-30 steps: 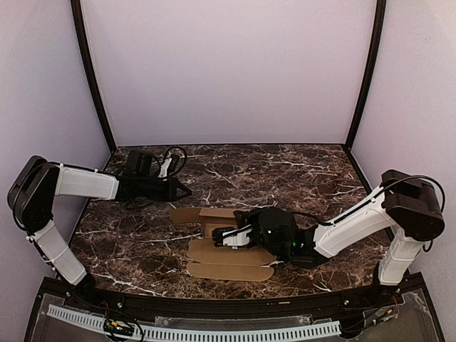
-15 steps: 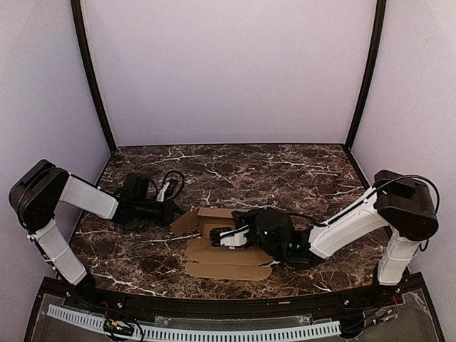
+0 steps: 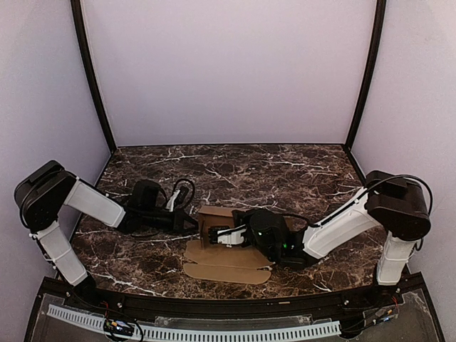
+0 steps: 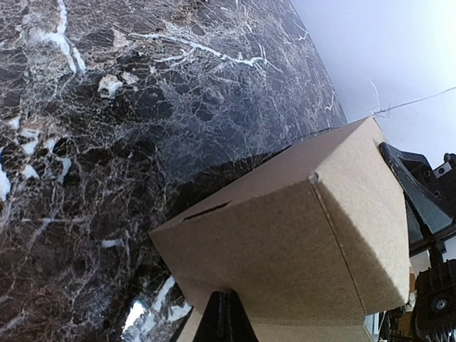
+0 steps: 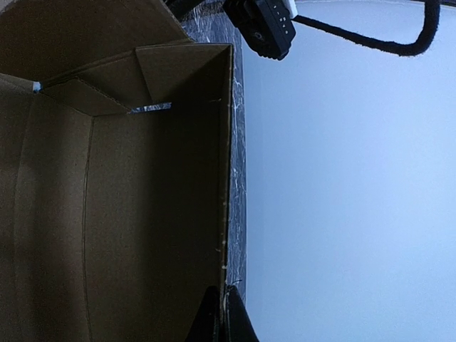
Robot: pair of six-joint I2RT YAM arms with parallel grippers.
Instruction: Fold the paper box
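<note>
The desk (image 3: 249, 164) is a dark brown, marble-patterned slab run through with white veins. In the left wrist view its glossy surface gives off small bright patches of reflected light. A plain back wall (image 3: 228, 71) of pale lilac closes it in, with a left wall (image 3: 35, 85) and a right wall (image 3: 420, 85) of the same colour. Two thin black posts (image 3: 89, 75) rise at the rear corners, leaning slightly outward. Along the near edge runs a black rail, and below it a white slotted strip (image 3: 192, 333). The light is soft and even, without hard shadows.
</note>
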